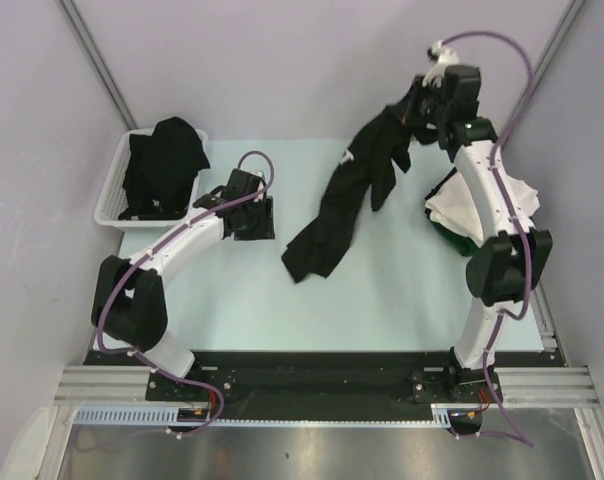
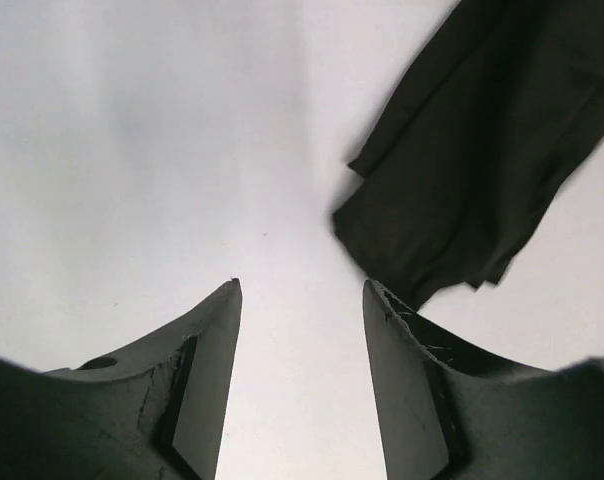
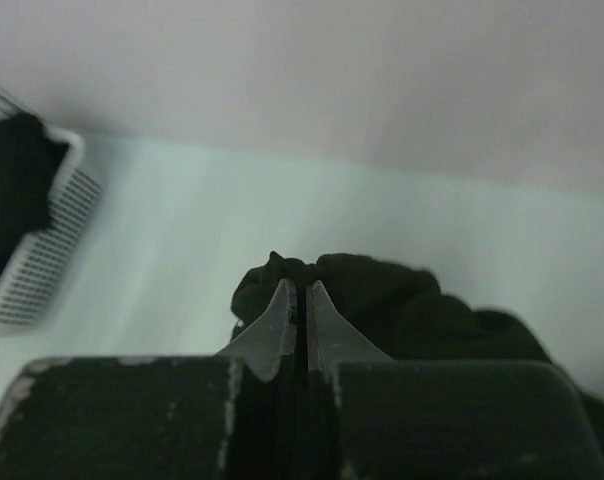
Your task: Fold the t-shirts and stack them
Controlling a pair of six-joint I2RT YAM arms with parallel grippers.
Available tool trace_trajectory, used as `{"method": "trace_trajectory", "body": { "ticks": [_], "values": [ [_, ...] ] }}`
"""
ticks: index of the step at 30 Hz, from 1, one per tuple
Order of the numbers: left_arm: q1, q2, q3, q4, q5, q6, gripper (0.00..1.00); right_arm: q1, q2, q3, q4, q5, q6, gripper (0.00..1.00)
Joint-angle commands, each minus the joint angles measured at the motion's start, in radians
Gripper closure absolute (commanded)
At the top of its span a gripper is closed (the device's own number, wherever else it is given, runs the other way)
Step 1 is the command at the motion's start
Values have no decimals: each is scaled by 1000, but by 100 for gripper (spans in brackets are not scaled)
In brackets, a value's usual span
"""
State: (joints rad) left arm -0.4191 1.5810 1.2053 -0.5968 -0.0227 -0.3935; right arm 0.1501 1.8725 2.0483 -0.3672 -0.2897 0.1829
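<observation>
A black t-shirt (image 1: 352,195) hangs from my right gripper (image 1: 414,108), which is lifted high at the back right and shut on a bunch of its cloth (image 3: 382,300). The shirt's lower end trails onto the table (image 1: 317,255). In the left wrist view the same black t-shirt (image 2: 472,150) lies ahead and to the right of my fingers. My left gripper (image 1: 254,222) hovers low over the table, left of the shirt, open with nothing between its fingertips (image 2: 300,292). More black t-shirts (image 1: 164,160) fill the basket. A white and a dark green t-shirt (image 1: 460,212) lie stacked at the right.
The white slotted basket (image 1: 112,205) stands at the back left corner; it also shows in the right wrist view as the basket (image 3: 42,270). Grey walls close in the table on three sides. The right arm (image 1: 497,220) reaches over the stacked shirts.
</observation>
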Motion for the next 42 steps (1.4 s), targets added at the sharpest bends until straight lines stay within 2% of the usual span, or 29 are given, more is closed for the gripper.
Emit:
{"method": "trace_trajectory", "body": {
  "ticks": [1, 6, 12, 13, 14, 16, 21, 31, 42],
  "values": [
    [-6, 30, 63, -12, -8, -19, 43, -21, 54, -143, 30, 20, -26, 100],
    [-6, 62, 105, -23, 9, -15, 44, -32, 63, -206, 62, 103, -88, 100],
    [-33, 70, 105, -1, 139, -12, 43, -53, 152, -73, 18, 136, -80, 100],
    [-44, 73, 99, -3, 161, -8, 43, -57, 163, -59, -4, 132, -79, 76],
    [-72, 74, 96, -8, 194, -7, 43, -57, 163, -53, -6, 144, -74, 71],
    [-105, 70, 65, -6, 219, -5, 42, -53, 146, -69, 0, 147, -79, 63],
    [-216, 44, -24, 23, 236, -25, 42, -50, 88, -97, -15, 190, -102, 55],
    [-307, 48, -122, 41, 150, 4, 43, -50, -90, -184, -16, 224, -126, 52],
    [-307, 192, -30, 100, 47, 59, 43, -53, -231, -277, -15, 219, -138, 50]
  ]
}}
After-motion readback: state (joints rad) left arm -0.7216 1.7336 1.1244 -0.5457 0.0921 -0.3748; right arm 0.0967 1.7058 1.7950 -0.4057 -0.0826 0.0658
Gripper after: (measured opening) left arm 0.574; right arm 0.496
